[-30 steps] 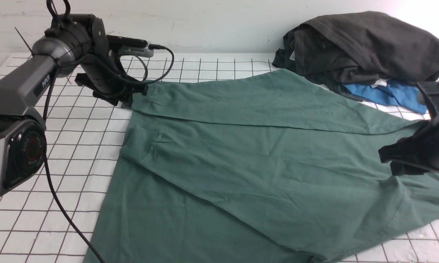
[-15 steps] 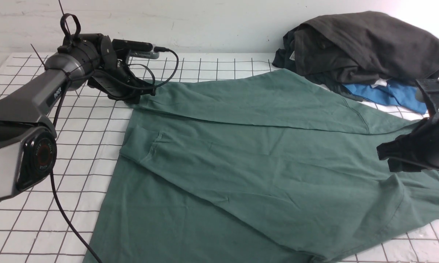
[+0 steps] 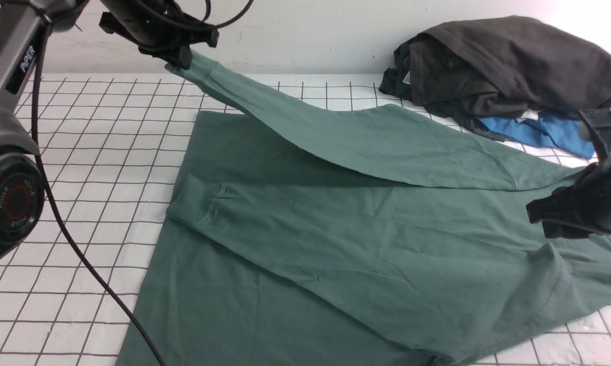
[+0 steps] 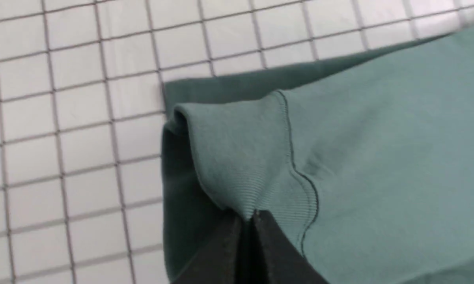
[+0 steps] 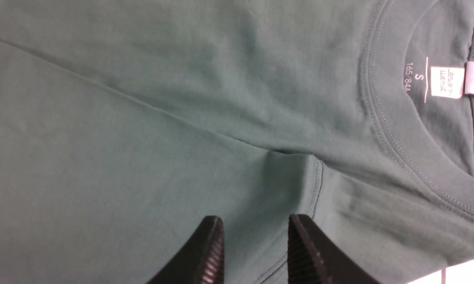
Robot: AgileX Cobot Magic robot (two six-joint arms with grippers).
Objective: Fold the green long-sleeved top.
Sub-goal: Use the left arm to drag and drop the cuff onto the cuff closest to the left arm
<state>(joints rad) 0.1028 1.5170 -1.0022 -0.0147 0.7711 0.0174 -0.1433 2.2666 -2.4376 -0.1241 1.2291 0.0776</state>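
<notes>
Your left gripper (image 3: 184,57) is clenching the cuff end of a sleeve of the green long-sleeved cotton top (image 3: 336,223), holding it raised above the white, black-gridded work surface (image 3: 97,203). The held sleeve is sloping down from your left pincer towards the body of the garment. The rest of the top is lying spread across the surface in front of you, with its other sleeve resting across the body, its cuff near the left edge. Your right gripper (image 5: 256,232) is standing with its fingers apart, grasping nothing, above the right part of the top, close to the round ribbed collar (image 5: 383,102) and its white neck label (image 5: 447,82). At the far right, a dark charcoal-grey fabric garment (image 3: 509,61) is lying bunched beside a bright blue cloth garment (image 3: 544,133).
</notes>
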